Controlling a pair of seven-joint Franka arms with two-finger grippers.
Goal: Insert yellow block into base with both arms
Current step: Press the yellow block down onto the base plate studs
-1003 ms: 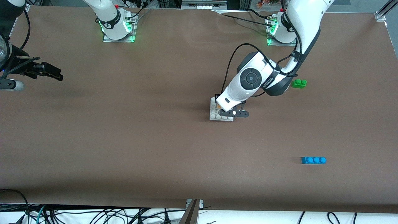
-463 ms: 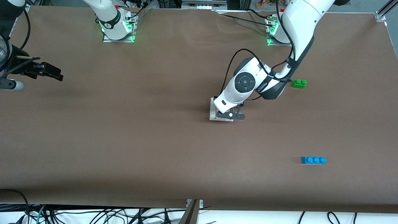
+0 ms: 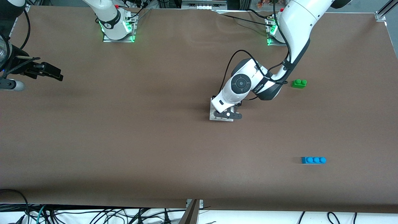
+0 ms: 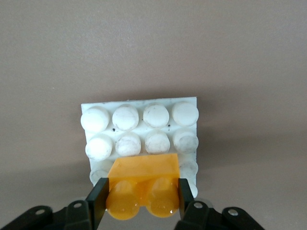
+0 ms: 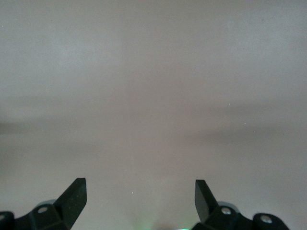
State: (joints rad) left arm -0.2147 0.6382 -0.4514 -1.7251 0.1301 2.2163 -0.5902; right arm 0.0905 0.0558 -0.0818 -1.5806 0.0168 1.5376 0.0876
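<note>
In the left wrist view the yellow block (image 4: 142, 187) sits between the black fingers (image 4: 98, 203) of my left gripper (image 4: 142, 197), which is shut on its two short ends. The block hangs over the edge rows of the white studded base (image 4: 139, 120); whether it touches the studs I cannot tell. In the front view the left gripper (image 3: 227, 114) is low over the base (image 3: 213, 112) at mid table, and the arm hides the block. My right gripper (image 3: 46, 71) waits open at the right arm's end of the table, with nothing between its fingers (image 5: 74, 196).
A green two-stud brick (image 3: 299, 83) lies beside the left arm's elbow, toward the left arm's end. A blue three-stud brick (image 3: 313, 160) lies nearer to the front camera at that same end. Cables run along the table's top edge by the arm bases.
The left arm has come down a little with the yellow block, so its hand now covers more of the base. The right arm has not moved.
</note>
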